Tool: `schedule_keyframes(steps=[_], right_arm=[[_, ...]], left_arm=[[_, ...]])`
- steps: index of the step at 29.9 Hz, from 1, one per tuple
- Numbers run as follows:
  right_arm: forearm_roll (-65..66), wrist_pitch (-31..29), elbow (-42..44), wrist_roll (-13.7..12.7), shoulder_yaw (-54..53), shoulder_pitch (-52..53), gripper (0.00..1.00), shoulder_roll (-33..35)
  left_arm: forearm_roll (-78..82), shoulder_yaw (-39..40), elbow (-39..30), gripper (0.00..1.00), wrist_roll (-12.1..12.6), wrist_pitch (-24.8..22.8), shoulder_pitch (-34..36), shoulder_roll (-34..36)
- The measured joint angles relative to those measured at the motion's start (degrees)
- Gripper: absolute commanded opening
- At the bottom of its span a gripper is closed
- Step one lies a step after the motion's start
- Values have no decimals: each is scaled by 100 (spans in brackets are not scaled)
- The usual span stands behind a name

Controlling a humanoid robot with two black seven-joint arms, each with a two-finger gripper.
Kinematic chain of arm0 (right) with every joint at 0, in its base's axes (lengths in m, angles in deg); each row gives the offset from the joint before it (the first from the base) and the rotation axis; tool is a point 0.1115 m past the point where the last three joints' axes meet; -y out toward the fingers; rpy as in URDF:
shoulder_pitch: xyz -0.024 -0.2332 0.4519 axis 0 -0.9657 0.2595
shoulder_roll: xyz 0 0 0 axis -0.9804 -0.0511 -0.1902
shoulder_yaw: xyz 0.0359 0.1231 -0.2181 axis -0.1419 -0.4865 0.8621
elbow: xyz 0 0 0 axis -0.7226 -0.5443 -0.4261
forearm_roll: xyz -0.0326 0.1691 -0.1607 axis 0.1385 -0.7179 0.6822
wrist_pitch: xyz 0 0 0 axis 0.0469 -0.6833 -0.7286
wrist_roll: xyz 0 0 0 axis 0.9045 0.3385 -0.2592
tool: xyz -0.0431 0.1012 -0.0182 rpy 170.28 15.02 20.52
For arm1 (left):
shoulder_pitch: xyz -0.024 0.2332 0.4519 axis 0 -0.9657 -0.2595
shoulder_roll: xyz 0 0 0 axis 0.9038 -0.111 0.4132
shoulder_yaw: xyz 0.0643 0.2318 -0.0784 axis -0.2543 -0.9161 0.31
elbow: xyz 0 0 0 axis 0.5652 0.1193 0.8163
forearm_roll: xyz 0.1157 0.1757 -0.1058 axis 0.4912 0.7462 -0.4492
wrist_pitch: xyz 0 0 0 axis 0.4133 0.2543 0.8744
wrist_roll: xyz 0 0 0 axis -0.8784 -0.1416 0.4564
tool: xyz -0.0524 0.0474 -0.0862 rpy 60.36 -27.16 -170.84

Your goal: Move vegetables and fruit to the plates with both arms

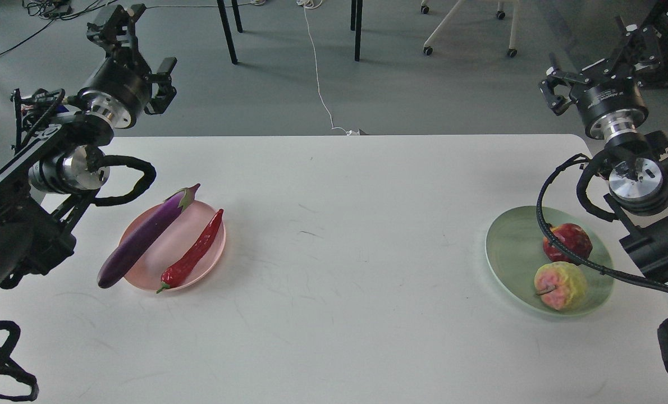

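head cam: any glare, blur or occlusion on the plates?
Head view: sharp, soft even light, faint shadows. Mild sheen on the eggplant, no blown glare on the pink plate. A black cable crosses the green plate and part of the pomegranate.

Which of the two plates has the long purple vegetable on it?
The pink plate, on the left, holds the eggplant. The green plate holds only round fruit.

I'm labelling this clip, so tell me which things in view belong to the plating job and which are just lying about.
Job:
- eggplant and chili pepper, on pink plate
- pomegranate and yellow-green fruit, on green plate
- left hand, right hand, both raised, holding nothing

Lying about:
- white cable on floor
- chair legs
- black cables
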Motion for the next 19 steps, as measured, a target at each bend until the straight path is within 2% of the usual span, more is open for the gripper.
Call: schedule_keyframes(steps=[3, 7, 19], right_arm=[[-12, 8, 193, -122, -44, 0, 99, -267], [-15, 8, 248, -116, -55, -43, 99, -364], [-15, -360, 235, 88, -41, -412, 99, -381]], left_arm=[[-744, 4, 317, 97, -11, -484, -67, -7], [-1121, 16, 705, 98, -57, -921, -266, -113], [-1328, 23, 808, 98, -144, -1018, -537, -434]])
